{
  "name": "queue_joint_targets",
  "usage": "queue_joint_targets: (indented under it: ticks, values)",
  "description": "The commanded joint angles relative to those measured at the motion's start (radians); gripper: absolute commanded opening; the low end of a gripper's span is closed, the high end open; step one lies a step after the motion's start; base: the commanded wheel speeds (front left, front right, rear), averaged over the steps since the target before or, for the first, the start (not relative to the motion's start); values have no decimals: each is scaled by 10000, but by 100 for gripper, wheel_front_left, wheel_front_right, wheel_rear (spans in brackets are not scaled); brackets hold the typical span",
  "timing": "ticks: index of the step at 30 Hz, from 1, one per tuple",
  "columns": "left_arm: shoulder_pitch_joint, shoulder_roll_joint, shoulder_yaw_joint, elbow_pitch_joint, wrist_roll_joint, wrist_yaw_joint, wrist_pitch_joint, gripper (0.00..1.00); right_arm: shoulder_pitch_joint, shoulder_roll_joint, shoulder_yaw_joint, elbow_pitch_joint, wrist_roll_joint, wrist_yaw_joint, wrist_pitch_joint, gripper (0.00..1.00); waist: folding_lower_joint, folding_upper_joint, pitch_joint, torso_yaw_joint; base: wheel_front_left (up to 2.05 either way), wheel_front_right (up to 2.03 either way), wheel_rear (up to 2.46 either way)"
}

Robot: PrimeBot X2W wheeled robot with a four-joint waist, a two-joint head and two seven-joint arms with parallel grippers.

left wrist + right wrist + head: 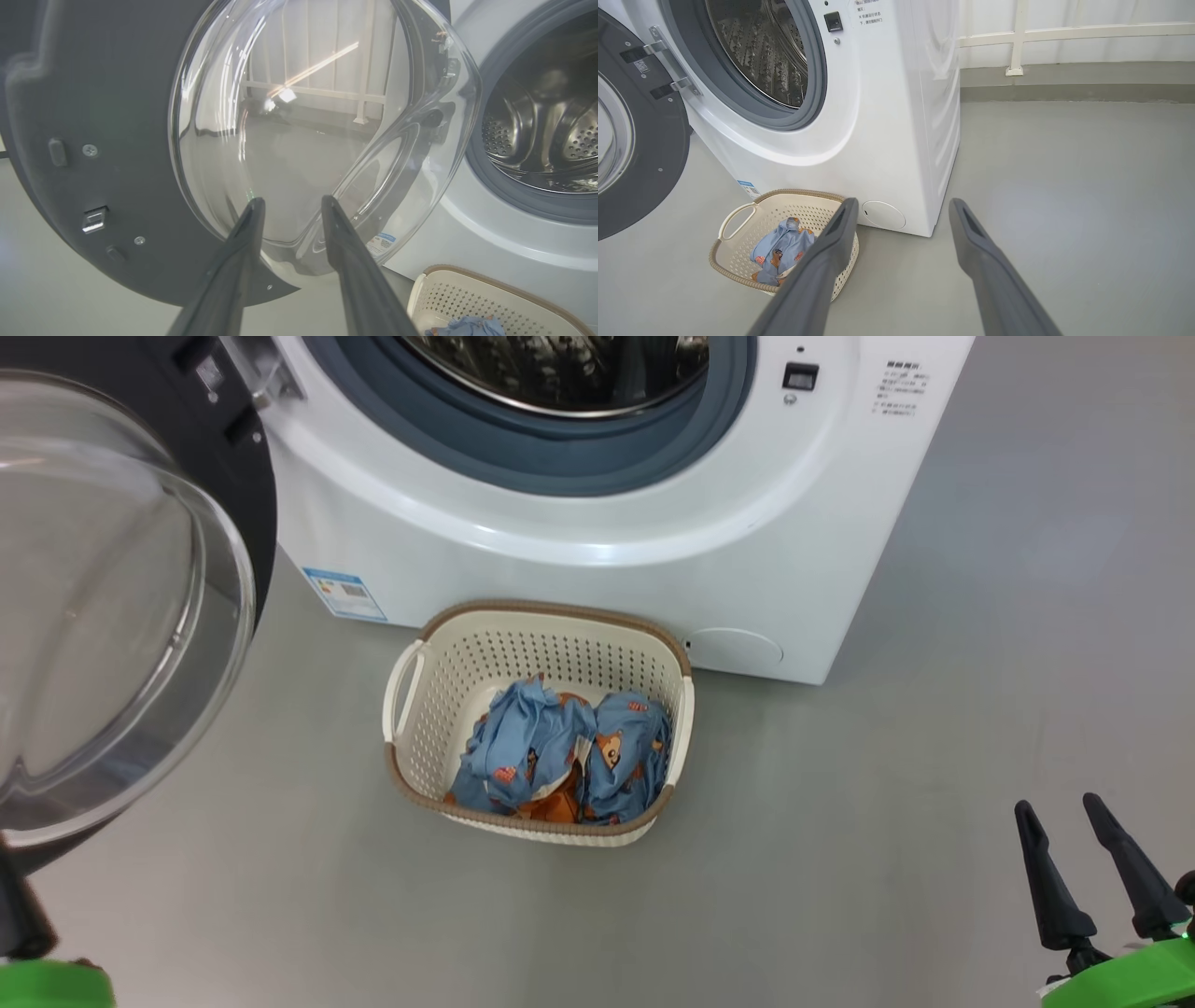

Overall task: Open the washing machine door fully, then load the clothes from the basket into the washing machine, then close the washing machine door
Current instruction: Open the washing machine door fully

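Door (112, 607) wide open, clothes (560, 747) in basket (523, 653)

L gripper (291, 200) had its two fingers spread, nothing between them. The tips sat just in front of the lower part of the door's glass bowl (303, 116); can't tell if they touched it. The door hung on its hinge at the left side of the washer (579, 569), inner face toward the robot, leaving the grey gasket (560, 457) and steel drum (560, 373) exposed.

R gripper (902, 201) was spread wide and empty, over bare floor (887, 803), near the washer's right front corner and well apart from the basket.

The basket stood on the floor right against the bottom edge of the washer's front, below the drum opening. The clothes lay bunched in its near half, w/ orange cloth by the near rim. From the L gripper they lay low and to the right, past the door's edge. From the R gripper they lay to the left, partly behind its left finger in the right wrist view.
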Motion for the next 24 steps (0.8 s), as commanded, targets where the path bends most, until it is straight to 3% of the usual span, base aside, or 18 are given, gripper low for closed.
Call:
queue_joint_targets:
  ticks: [1,2,12,24]
  values:
    - [205,239,155,-368,-158,-186,-55,92,128,-100,216,-167,14,62,-120,100,0,-1,-345,-5,0,0,0]
    - [310,210,85,-396,-196,-325,-55,100,156,-73,210,-158,4,62,-120,100,0,-1,-427,-18,0,0,0]
    - [786,65,-492,-212,-682,-1506,-55,100,455,113,245,-110,-34,62,-120,100,0,-1,-1101,-370,0,0,0]
    - [943,150,-2351,43,-1241,-1653,-55,100,534,169,251,-80,-41,62,-120,100,0,-1,-1354,-1369,0,0,0]
